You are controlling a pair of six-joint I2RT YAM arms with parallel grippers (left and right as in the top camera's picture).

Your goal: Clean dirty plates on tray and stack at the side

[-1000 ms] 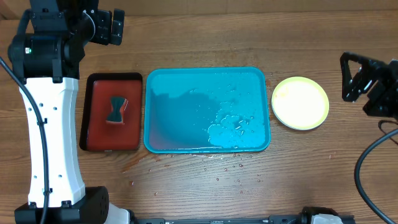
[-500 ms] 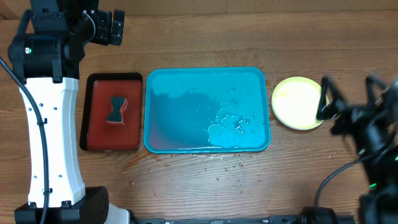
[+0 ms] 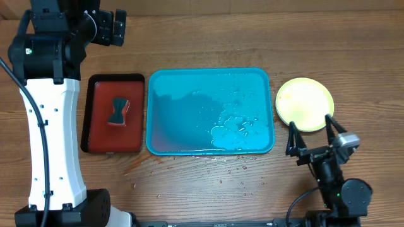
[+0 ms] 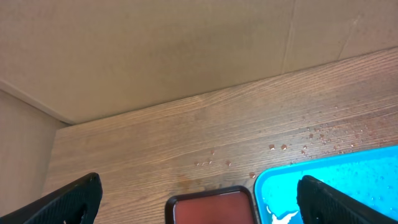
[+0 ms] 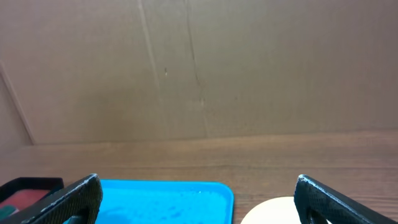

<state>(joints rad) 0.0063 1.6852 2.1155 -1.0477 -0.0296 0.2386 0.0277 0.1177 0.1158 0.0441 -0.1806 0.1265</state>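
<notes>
left end effector: jaws apart, raised | right end effector: jaws apart, beside plates

"Where can a gripper come in freely?"

"Along the far side. A broad strip of bare table runs behind both trays up to the cardboard wall."

"And from the left?"

"Blocked. The left arm lies along the outer side of the red tray, and a sponge sits in its middle."

"Between the trays?"

"Only a slit. The turquoise tray stands just beside the red one. Its raised rim is the hurdle, and inside is a flat, wet floor."

"The right side?"

"A narrow gap of wood parts that tray from the plates. The right gripper, fingers spread wide, stands at the plates' near edge and closes that approach."
</notes>
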